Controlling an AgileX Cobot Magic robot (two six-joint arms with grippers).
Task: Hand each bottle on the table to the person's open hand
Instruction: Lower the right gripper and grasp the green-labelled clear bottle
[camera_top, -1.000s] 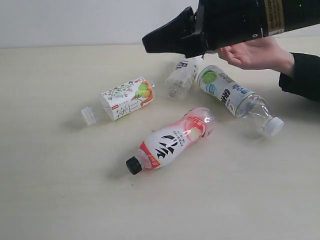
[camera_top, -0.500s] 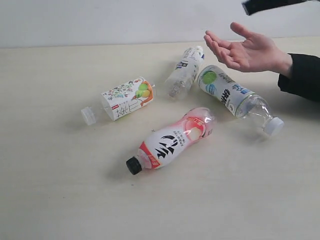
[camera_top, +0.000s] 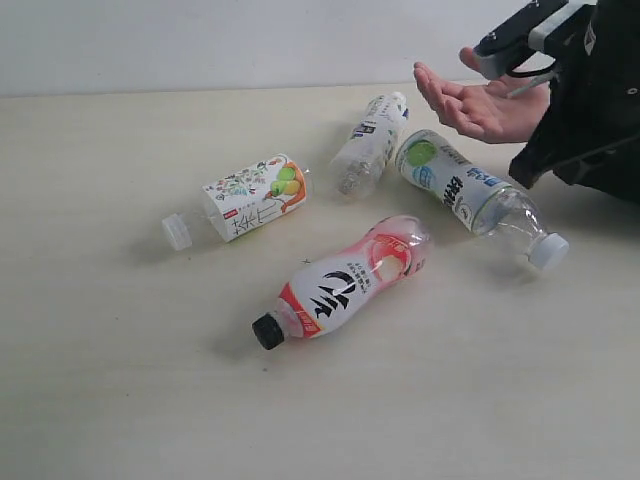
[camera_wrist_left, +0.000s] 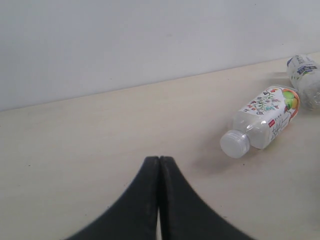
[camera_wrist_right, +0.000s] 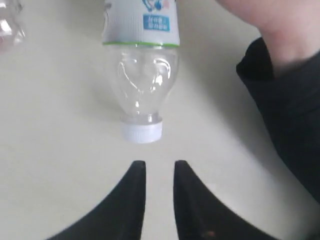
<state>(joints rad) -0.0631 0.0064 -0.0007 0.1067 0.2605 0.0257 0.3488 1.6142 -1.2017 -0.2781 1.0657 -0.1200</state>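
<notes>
Four bottles lie on the table (camera_top: 120, 380). The floral-label bottle (camera_top: 255, 197) with a white cap is at the left, also in the left wrist view (camera_wrist_left: 265, 117). The pink-red bottle (camera_top: 345, 283) with a black cap lies in front. One white-labelled bottle (camera_top: 368, 143) lies at the back. The other white-labelled bottle (camera_top: 465, 190) points its white cap (camera_wrist_right: 143, 131) at my right gripper (camera_wrist_right: 160, 165), which is narrowly open and empty, a short way from the cap. The person's open hand (camera_top: 480, 100) hovers palm up behind that bottle. My left gripper (camera_wrist_left: 159, 159) is shut and empty over bare table.
My black right arm (camera_top: 590, 100) covers the person's forearm at the right edge. The black sleeve (camera_wrist_right: 280, 115) lies close beside my right gripper. A pale wall (camera_top: 200, 40) runs along the table's back edge.
My right arm swung away from in front of the hand, left the view upward, then came down at the right over the sleeve. The hand opened palm up. The bottles have not moved.
</notes>
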